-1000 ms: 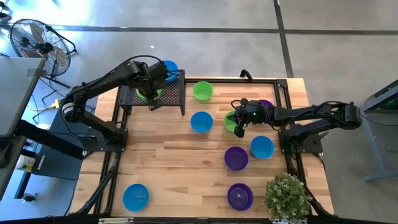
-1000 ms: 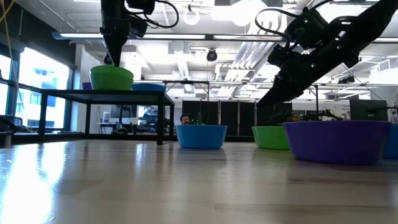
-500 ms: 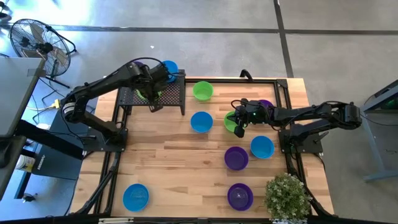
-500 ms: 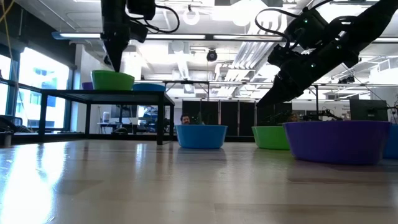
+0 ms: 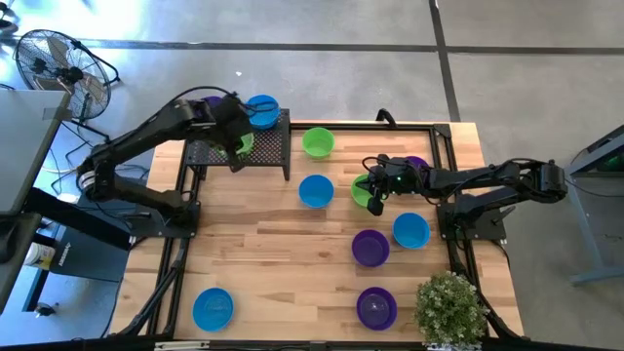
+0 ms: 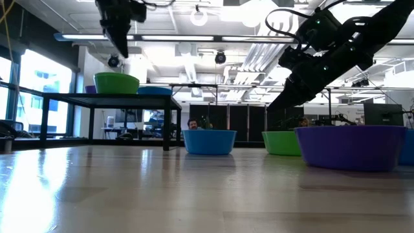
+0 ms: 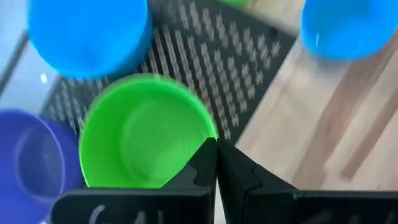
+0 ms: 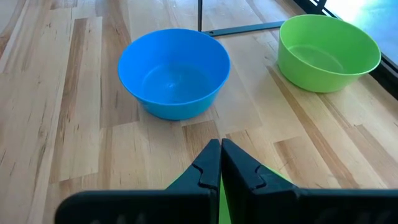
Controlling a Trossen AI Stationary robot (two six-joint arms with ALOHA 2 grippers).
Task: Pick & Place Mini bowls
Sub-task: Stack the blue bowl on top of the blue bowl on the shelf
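Three mini bowls stand on the black mesh rack (image 5: pixel 263 146): green (image 7: pixel 143 130), blue (image 7: pixel 87 31) and purple (image 7: pixel 31 155). My left gripper (image 7: pixel 216 152) is shut and hangs above the green bowl's rim; in the low view it (image 6: pixel 121 48) is clear of that bowl (image 6: pixel 116 83). My right gripper (image 8: pixel 219 149) is shut over a green bowl (image 5: pixel 360 190) on the table, with only a green strip (image 8: pixel 180 183) showing behind its fingers. A blue bowl (image 8: pixel 174 71) and another green one (image 8: pixel 328 53) lie ahead of it. My right gripper is shut right over the green bowl (image 8: pixel 267 182), coming from the table's right side and slanting down. The fingers themselves hide the place; I cannot tell whether they touch the bowl.
More bowls stand on the wooden table: purple (image 5: pixel 370 248), blue (image 5: pixel 410 230), purple (image 5: pixel 376 308), blue (image 5: pixel 213 308), and a purple one (image 5: pixel 417 162) partly under the right arm. A potted plant (image 5: pixel 450 307) is at the near right corner. Free wood lies in the table's middle and left.
My left gripper has risen from the rim of the green bowl on the rack and drawn a little toward the table's left. The green bowl stays on the rack.
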